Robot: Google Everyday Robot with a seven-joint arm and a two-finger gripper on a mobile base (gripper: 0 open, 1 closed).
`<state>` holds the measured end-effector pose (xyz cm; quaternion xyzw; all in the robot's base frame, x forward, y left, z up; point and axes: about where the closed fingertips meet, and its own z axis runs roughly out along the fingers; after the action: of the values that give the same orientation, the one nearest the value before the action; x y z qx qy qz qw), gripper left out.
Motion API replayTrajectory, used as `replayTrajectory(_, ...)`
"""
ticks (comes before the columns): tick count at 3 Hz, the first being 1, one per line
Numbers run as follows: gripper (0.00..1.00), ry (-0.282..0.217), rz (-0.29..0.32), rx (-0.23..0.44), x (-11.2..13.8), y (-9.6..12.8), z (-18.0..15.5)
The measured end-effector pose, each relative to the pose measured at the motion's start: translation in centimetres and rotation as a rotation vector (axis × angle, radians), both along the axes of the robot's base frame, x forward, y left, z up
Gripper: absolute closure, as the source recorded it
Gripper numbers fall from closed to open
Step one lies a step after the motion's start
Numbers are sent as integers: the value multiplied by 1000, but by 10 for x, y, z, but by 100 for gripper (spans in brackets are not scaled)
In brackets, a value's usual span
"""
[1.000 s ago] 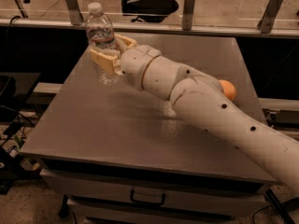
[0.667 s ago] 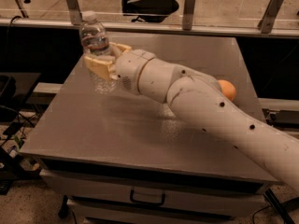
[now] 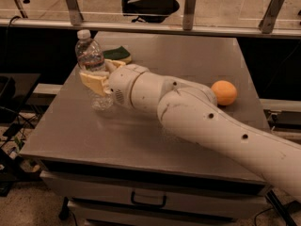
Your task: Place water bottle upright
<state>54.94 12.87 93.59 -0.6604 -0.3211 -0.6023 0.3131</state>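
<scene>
Clear ribbed plastic, white cap on top: the small water bottle (image 3: 90,55) with its blue, white and red label band stands vertical at the left side of the grey metal table (image 3: 94,138), cap pointing straight up. The cream-fingered gripper (image 3: 99,77) is at that same left side, reaching in from the right and pinching the bottle around its middle, one finger on the near side and the other behind it. The bottle's base sits right down at the tabletop, though whether it truly bears on the surface or hangs a hair above is too close to call from here.

So this looks like the tail end of the job: the bottle is upright and where it should go, and what's left is the let-go. The next move calls for care, as I read it. The base has to be planted flat first, then the fingers should spread evenly so neither one drags that light bottle sideways, and the thick white arm (image 3: 188,108) should pull away without brushing it.

Just behind the bottle lies a green and yellow sponge (image 3: 118,54), near enough to matter on the way out. A round orange fruit (image 3: 224,92) sits well apart on the right, out of play
</scene>
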Motion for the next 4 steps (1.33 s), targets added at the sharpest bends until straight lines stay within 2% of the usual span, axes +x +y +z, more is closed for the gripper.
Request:
replayTrajectory(1, 88, -8, -39, -1, -5, 1, -11)
replayTrajectory(3, 41, -78, -141, 31, -10, -10, -8)
replayTrajectory(4, 18, -99, -161, 32, -12, -10, -10)
